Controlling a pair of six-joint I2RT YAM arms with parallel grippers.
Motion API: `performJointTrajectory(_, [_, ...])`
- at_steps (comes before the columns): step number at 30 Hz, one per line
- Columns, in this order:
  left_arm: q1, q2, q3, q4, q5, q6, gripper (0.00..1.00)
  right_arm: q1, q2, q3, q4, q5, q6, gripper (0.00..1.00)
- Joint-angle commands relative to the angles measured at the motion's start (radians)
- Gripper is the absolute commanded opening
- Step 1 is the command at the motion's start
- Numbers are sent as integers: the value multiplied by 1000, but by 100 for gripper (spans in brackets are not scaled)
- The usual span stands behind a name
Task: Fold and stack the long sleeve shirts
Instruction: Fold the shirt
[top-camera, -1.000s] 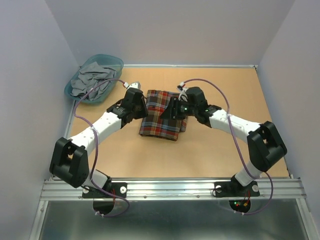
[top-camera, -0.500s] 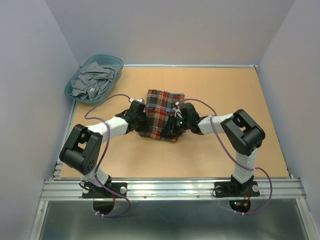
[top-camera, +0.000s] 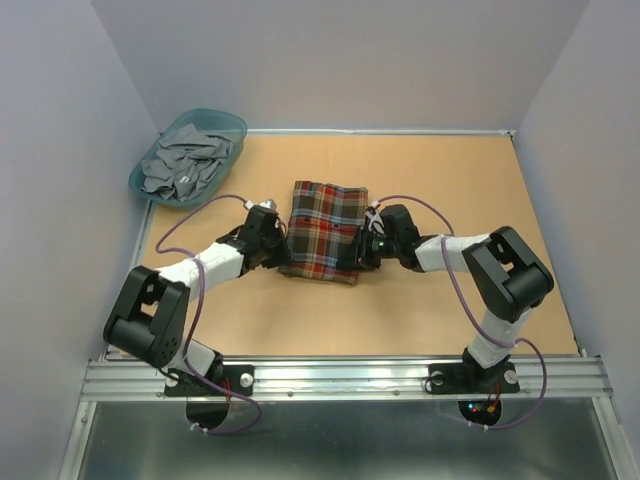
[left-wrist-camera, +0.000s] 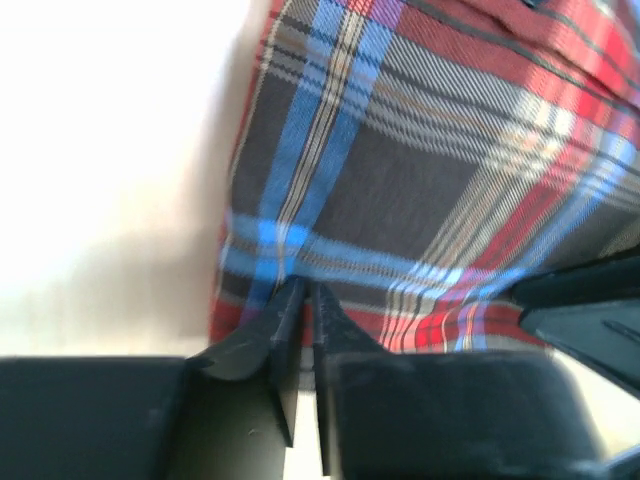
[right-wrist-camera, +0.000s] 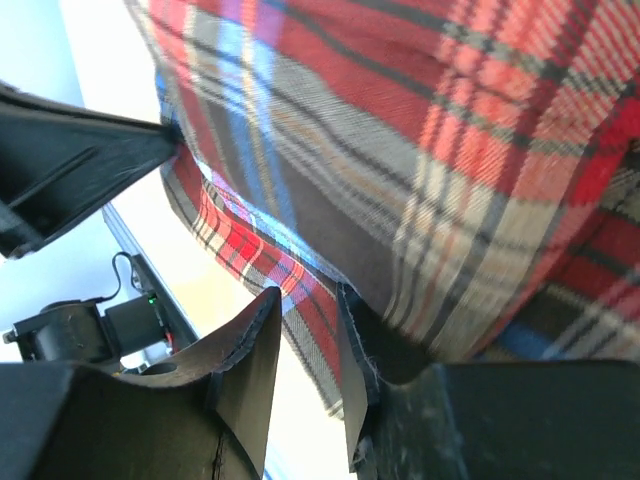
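Compared with a second ago: both arms lowered and drawn nearer the desk, elbows no longer raised high. Plaid shirt altered from a narrow folded packet, through a lifted and rumpled state half a second ago, to a flat folded rectangle. Basket with grey clothing at far left unchanged.

Left end effector: positioned at the shirt's left edge, near corner, low to the desk. Seen from the left wrist, jaws nearly together with only a thin slit between, tips meeting the shirt's hem. Fabric between the tips: cannot tell from this view. Left arm stretched low across the desk from its base, forearm angled toward the shirt.

Right end effector: positioned at the shirt's right edge, near corner. Seen from the right wrist, jaws narrowed, a fold of plaid cloth running down into the gap between them; not gripping the shirt's edge. Right arm bent sharply at the elbow, forearm lying low and pointing left toward the shirt.

Shirt located between the two end effectors, lying on the desk, extending away from both toward the far wall. Basket well apart, far left of the left end effector.
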Motion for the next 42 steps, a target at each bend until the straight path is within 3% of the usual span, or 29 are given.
performJointTrajectory(1, [9, -162, -20, -34, 14, 38, 29, -8, -83, 96, -68, 6, -38, 34])
performJointTrajectory(5, [8, -222, -36, -2, 80, 32, 31, -6, -88, 145, -68, -41, -24, 35])
performJointTrajectory(10, [5, -153, -67, 18, 160, 5, 28, 6, -48, 162, -68, -81, -22, 34])
performJointTrajectory(15, [5, -89, -130, 18, 149, -50, 17, 3, -8, 92, -65, -72, -35, 35])
performJointTrajectory(20, [6, -75, -161, -2, 105, -87, 14, -29, 4, -8, -57, -21, -52, 34])
performJointTrajectory(26, [8, -145, -115, -65, 65, -89, 13, -92, -80, 0, -74, -32, -87, 34])
performJointTrajectory(30, [9, -240, -15, -75, 50, -78, 23, -92, -135, 99, -123, -53, -90, 37])
performJointTrajectory(35, [8, -205, 121, 16, 79, -63, 51, -94, -126, 262, -123, -55, -55, 48])
performJointTrajectory(36, [8, -155, 167, 33, 85, -63, 53, -92, -93, 289, -123, -52, -50, 52])
performJointTrajectory(42, [15, 85, 281, 161, 102, -75, 49, -100, 49, 400, -73, -1, -1, 52])
